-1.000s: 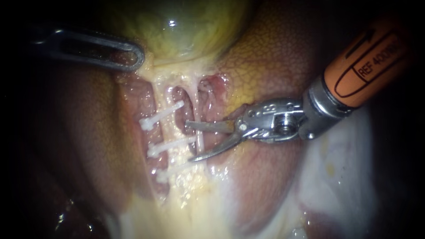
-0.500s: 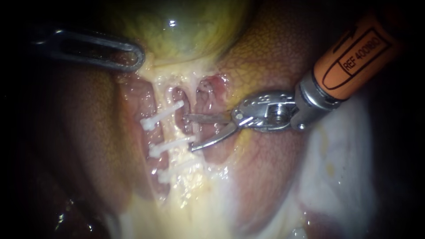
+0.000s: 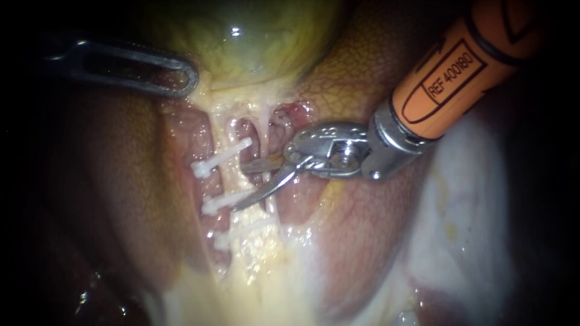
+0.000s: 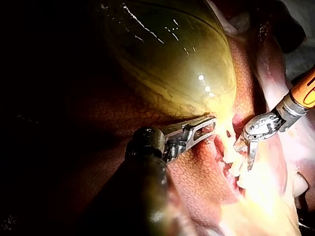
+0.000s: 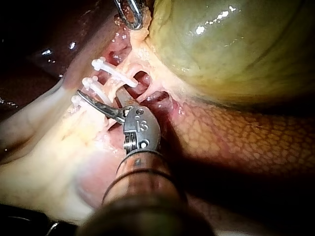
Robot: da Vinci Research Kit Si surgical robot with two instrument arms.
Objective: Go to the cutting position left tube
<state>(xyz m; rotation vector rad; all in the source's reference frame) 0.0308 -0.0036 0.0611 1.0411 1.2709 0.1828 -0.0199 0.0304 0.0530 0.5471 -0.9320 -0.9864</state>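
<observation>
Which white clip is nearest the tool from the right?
The middle clip of the three: the right instrument's lower blade tip lies right beside it; the other two are farther away.

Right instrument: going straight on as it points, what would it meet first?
Probably the left tube, between the upper clip and the middle clip, which the open blades of the right instrument face. Its lower blade may touch the middle clip first; depth is unclear.

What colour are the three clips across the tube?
White. The clips show best in the endoscope view.
</observation>
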